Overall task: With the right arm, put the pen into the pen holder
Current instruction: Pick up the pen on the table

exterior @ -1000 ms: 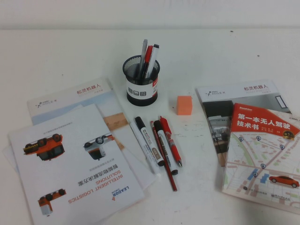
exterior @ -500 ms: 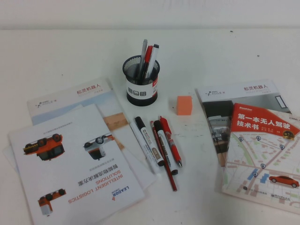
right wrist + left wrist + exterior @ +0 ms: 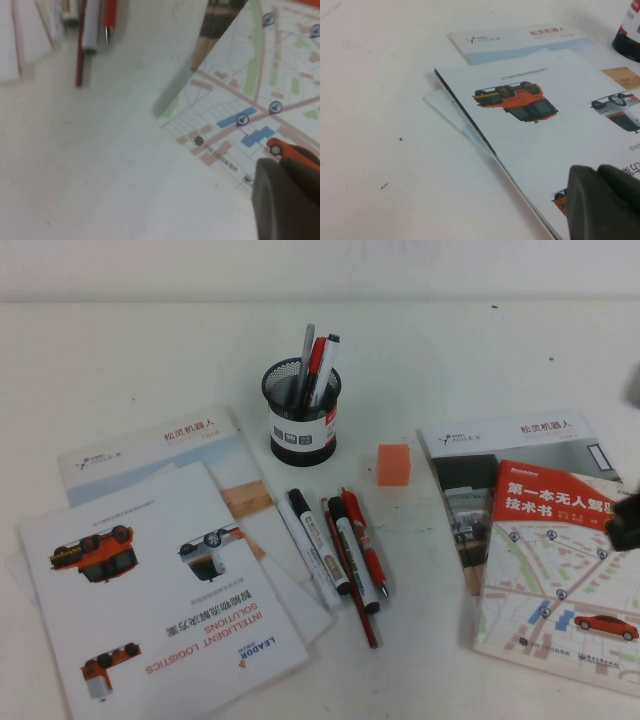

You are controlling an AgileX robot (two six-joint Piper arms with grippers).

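Note:
The red pen [image 3: 366, 543] lies on the table among markers, silver tip toward the front. Its tip also shows in the right wrist view [image 3: 109, 17]. The black mesh pen holder [image 3: 303, 412] stands upright behind it with several pens inside; its base shows in the left wrist view [image 3: 629, 31]. My right gripper [image 3: 282, 166] is shut and empty, raised over the map book's right side, well to the right of the pen. Part of the right arm [image 3: 627, 526] shows at the high view's right edge. My left gripper [image 3: 598, 173] is shut and empty over the brochures.
Two white markers [image 3: 315, 538] and a thin dark-red pencil [image 3: 352, 585] lie right beside the pen. An orange cube [image 3: 393, 464] sits to the right of the holder. Brochures [image 3: 160, 580] cover the left side, and books [image 3: 545, 540] cover the right.
A dark part of the right arm has come into the high view at the right edge, over the map book. Nothing on the table has moved.

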